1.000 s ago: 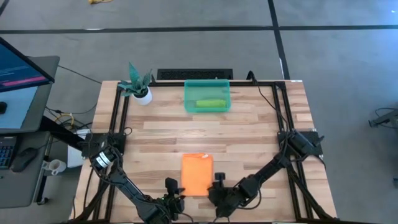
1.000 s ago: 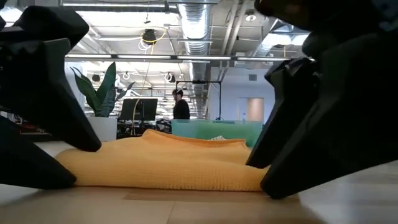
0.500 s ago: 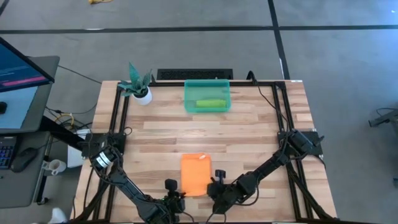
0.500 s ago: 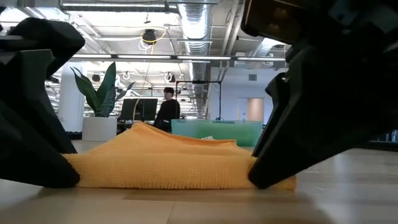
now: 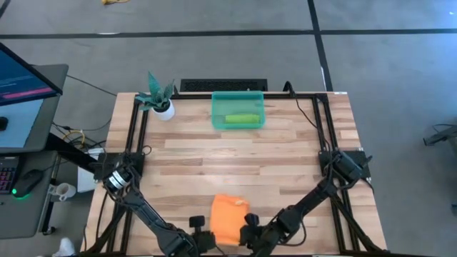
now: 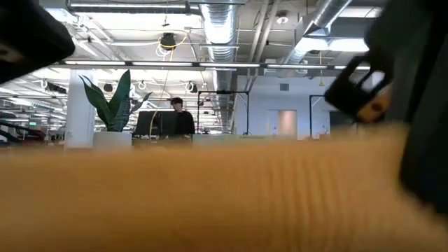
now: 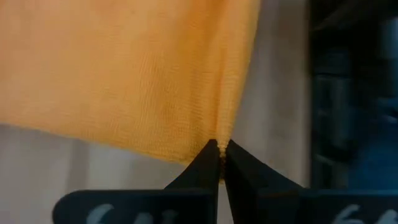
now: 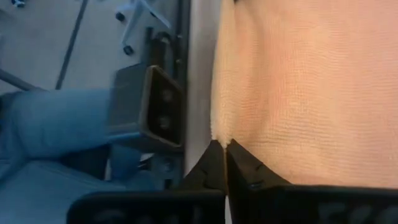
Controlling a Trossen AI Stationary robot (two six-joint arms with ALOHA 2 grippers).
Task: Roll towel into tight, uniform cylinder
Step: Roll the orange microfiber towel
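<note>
The orange knitted cloth towel (image 5: 229, 214) sits at the near edge of the pale wooden slat table (image 5: 285, 150), bunched up a bit between the two arms. The left gripper (image 7: 221, 163) has its dark fingers pinched right together on a corner of the towel's edge — the fabric folds into the tips. Same story on the other side: the right gripper (image 8: 224, 155) is clamped on the towel's other near corner, fingers closed with cloth caught between them. In the low view the towel fills the whole lower part, lifted close to the camera. Further back — a green see-through plastic bin (image 5: 238, 110) and a small potted plant in a white pot (image 5: 158, 98) at the far edge.
</note>
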